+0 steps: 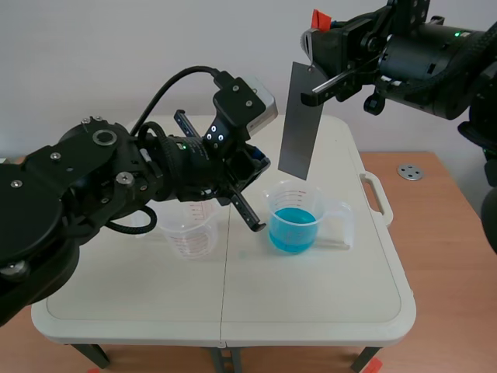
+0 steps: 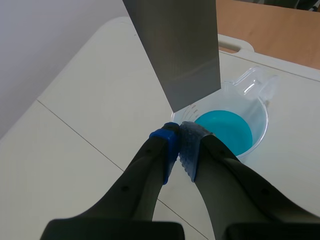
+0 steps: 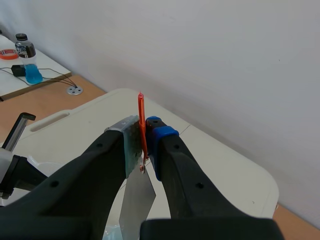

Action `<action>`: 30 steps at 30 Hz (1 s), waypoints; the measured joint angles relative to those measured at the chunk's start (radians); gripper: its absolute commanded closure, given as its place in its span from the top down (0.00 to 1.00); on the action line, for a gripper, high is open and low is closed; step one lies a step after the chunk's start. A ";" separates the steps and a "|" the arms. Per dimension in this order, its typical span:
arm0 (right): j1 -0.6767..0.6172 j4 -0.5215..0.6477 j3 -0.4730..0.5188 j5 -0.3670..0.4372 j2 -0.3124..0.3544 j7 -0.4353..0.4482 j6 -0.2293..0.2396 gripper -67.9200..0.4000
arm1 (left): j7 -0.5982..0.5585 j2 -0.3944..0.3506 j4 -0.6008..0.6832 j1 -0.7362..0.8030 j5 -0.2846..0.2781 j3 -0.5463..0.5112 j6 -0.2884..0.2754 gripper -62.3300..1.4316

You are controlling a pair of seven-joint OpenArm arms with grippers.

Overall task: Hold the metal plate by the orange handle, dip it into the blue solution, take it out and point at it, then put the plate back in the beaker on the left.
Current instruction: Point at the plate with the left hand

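- Two tools: doing what?
- Your right tool (image 3: pixel 144 137) pinches the orange handle (image 3: pixel 140 107); the metal plate (image 1: pixel 299 124) hangs above the beaker (image 1: pixel 312 207) of blue liquid. Your left tool (image 2: pixel 179 139), fingers together and empty, points at the plate's lower edge.

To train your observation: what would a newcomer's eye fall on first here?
A grey metal plate hangs nearly upright over the beaker of blue solution, its orange handle clamped in the raised right gripper. The shut left gripper points at the plate's lower edge; a second clear beaker stands under that arm.
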 measured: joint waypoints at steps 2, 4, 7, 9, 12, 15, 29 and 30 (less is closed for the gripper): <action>0.000 0.000 0.000 0.000 0.000 0.000 0.000 0.02 | 0.000 0.000 0.000 0.000 0.000 0.000 0.000 0.05; 0.000 0.000 0.000 0.003 0.000 0.000 0.000 0.02 | 0.000 0.000 0.000 0.000 0.000 0.000 0.000 0.05; 0.000 0.000 0.000 0.004 0.000 0.000 0.000 0.02 | -0.021 0.004 -0.001 0.000 0.008 0.000 -0.002 0.05; 0.000 0.000 0.000 0.004 0.000 0.000 0.000 0.02 | -0.039 0.011 -0.007 0.000 0.023 0.000 0.000 0.05; 0.000 0.000 0.000 0.004 0.000 0.000 0.000 0.02 | -0.067 0.016 -0.019 0.000 0.022 0.000 -0.004 0.05; 0.000 0.000 0.000 0.004 0.000 0.000 0.000 0.02 | -0.079 0.016 -0.021 0.000 0.023 0.000 -0.003 0.05; 0.000 0.000 0.000 0.026 0.000 0.000 0.000 0.02 | -0.105 0.019 -0.100 0.000 0.024 0.019 -0.003 0.05; 0.000 0.000 0.000 0.026 0.000 0.000 0.000 0.02 | -0.114 0.019 -0.117 0.000 0.027 0.019 -0.004 0.05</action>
